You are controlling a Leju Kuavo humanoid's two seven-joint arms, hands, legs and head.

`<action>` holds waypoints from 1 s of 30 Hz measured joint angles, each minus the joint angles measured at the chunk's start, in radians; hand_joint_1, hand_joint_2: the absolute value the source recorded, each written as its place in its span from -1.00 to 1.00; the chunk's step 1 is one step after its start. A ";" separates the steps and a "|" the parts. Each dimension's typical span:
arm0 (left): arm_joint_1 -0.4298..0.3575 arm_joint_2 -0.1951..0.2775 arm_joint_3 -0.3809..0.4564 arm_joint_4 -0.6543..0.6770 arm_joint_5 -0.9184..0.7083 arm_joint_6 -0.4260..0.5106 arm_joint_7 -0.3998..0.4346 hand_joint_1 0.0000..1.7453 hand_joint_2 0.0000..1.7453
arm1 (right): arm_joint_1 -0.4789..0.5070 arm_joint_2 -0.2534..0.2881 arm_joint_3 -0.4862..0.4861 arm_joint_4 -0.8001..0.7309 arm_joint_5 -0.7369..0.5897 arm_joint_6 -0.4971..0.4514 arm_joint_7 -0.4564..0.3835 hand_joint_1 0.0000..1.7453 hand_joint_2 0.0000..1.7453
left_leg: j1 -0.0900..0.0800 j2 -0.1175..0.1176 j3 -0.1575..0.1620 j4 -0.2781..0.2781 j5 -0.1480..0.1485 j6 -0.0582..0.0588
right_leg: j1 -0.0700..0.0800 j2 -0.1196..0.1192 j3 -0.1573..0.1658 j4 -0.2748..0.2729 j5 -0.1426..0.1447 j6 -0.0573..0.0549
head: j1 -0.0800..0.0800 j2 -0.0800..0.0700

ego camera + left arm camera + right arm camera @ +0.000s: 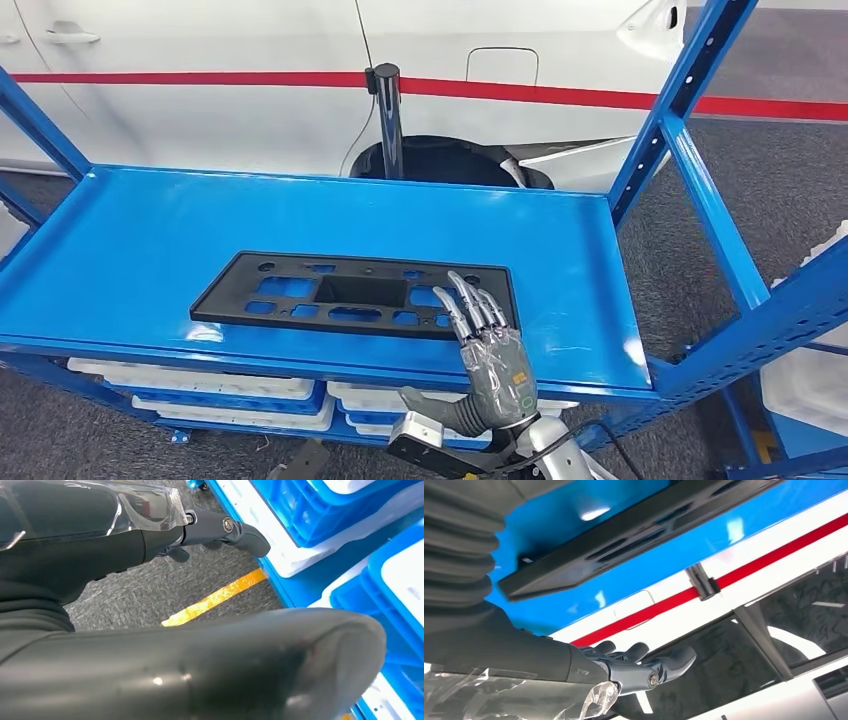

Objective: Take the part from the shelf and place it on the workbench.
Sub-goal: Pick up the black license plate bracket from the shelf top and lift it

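Observation:
A flat black part (pixel 350 295) with several cut-outs lies near the front edge of the blue shelf (pixel 150 230). My right hand (pixel 490 350) is raised at the part's near right corner, its straight fingers (pixel 470 300) reaching over the part's right end while the thumb (pixel 425 402) hangs below the shelf edge. Nothing is gripped. In the right wrist view the part (pixel 624 545) lies apart from the right hand (pixel 574 670). My left hand (pixel 125 545) hangs low beside the shelf, fingers loosely extended, holding nothing.
A white car (pixel 200 110) stands behind the shelf, with a black post (pixel 388 120) and a red barrier belt before it. Blue uprights (pixel 700 190) frame the shelf's right side. Blue bins with white trays (pixel 230 400) fill the level below. A yellow floor line (pixel 215 597) runs alongside.

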 joint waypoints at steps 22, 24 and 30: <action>-0.028 0.020 -0.043 -0.003 0.064 0.002 0.001 -1.00 -1.00 | -0.045 0.030 0.007 0.013 -0.063 0.039 -0.043 -1.00 1.00 | 0.004 -0.001 -0.067 0.205 -0.130 -0.016 | -0.005 -0.006 -0.031 0.005 0.024 -0.021 | 0.000 0.000; -0.029 0.025 -0.051 -0.003 0.070 0.003 0.002 -1.00 -1.00 | -0.048 0.034 0.015 0.018 -0.072 0.053 -0.049 -1.00 1.00 | 0.003 -0.001 -0.119 0.302 -0.154 -0.017 | -0.002 -0.006 -0.029 0.006 0.022 -0.024 | 0.000 0.000; -0.034 0.038 -0.074 -0.006 0.082 0.004 0.004 -1.00 -1.00 | -0.061 0.044 0.031 0.030 -0.099 0.082 -0.060 -1.00 1.00 | -0.015 0.002 0.011 -0.004 -0.005 0.020 | 0.010 -0.004 -0.020 0.007 0.013 -0.019 | 0.000 0.000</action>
